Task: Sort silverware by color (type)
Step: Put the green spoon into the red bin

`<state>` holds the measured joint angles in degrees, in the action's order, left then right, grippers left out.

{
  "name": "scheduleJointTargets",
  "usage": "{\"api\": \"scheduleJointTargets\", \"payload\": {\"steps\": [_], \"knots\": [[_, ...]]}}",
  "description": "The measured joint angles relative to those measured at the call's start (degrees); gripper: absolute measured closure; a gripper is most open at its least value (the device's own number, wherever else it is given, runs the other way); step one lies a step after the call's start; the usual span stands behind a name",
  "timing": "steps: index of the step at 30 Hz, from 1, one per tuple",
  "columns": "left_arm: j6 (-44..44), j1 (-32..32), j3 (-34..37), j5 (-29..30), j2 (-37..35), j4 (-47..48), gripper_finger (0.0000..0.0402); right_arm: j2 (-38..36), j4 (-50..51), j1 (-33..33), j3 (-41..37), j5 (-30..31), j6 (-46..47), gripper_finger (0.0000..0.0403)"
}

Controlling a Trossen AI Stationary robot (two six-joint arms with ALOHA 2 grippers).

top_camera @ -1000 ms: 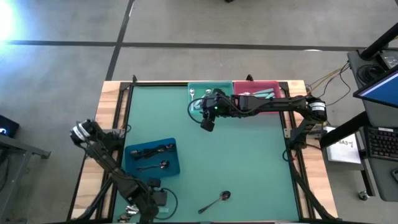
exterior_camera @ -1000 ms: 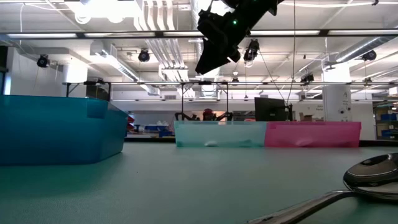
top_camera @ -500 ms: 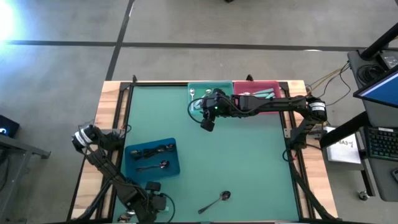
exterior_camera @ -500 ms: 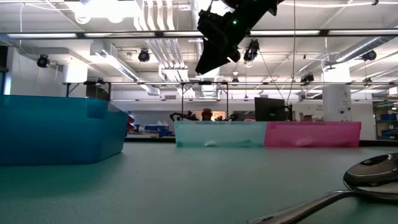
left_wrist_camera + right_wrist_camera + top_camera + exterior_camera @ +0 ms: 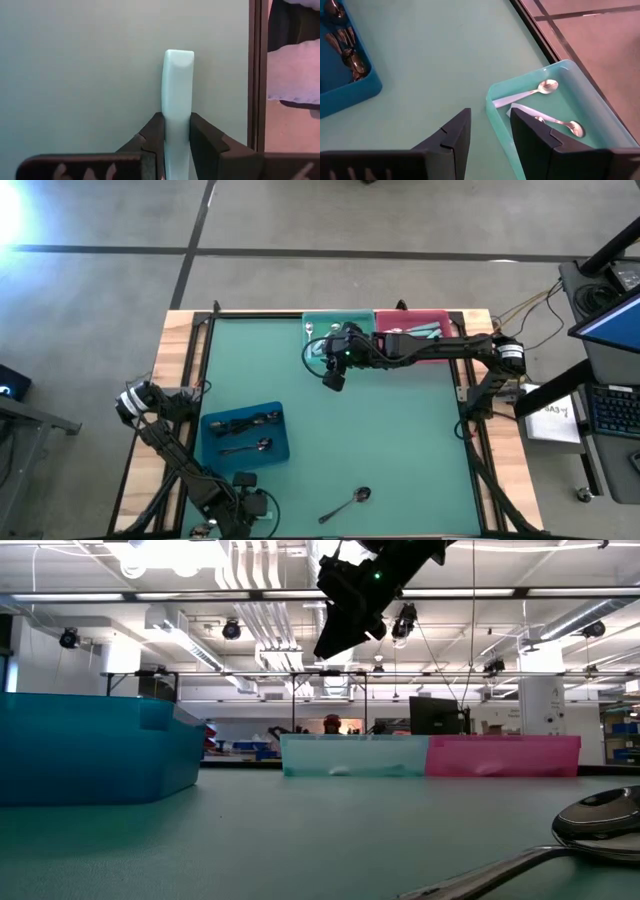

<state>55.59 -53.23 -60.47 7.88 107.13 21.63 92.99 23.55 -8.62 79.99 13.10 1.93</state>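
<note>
Two arms shared the sorting, and the pick-up fell to the left gripper [image 5: 175,145] at the table's near-left corner — its fingers clamped on the mint-teal handle [image 5: 178,95] of a spoon lying flat on the green mat [image 5: 80,75]. The grasp looked made; the next move called for a lift and a long carry toward the far bins. The right gripper [image 5: 487,135] hovered with jaws apart and empty beside the teal bin [image 5: 496,116], which held spoons. One silver spoon [image 5: 349,502] lay loose near the front edge. Against the frame a second earlier, the left arm had drawn lower toward that corner — the right arm had not moved.
</note>
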Motion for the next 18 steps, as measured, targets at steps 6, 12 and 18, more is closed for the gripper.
{"api": "scheduleJointTargets", "payload": {"steps": [6, 12, 18], "knots": [[0.2, 0.1, 0.1, -0.1, -1.6, 0.1, 0.0352, 0.0, 0.0, 0.0, 0.0, 0.0, 0.0, 0.0282], [-2.0, 0.4, 0.3, 0.8, -6.8, 3.7, 0.0352, 0.0, 0.0, 0.0, 0.0, 0.0, 0.0, 0.0278], [-3.9, 1.9, 0.3, 6.9, -12.0, 4.3, 0.0352, 0.0, 0.0, 0.0, 0.1, 0.0, 0.0, 0.0270]]}}
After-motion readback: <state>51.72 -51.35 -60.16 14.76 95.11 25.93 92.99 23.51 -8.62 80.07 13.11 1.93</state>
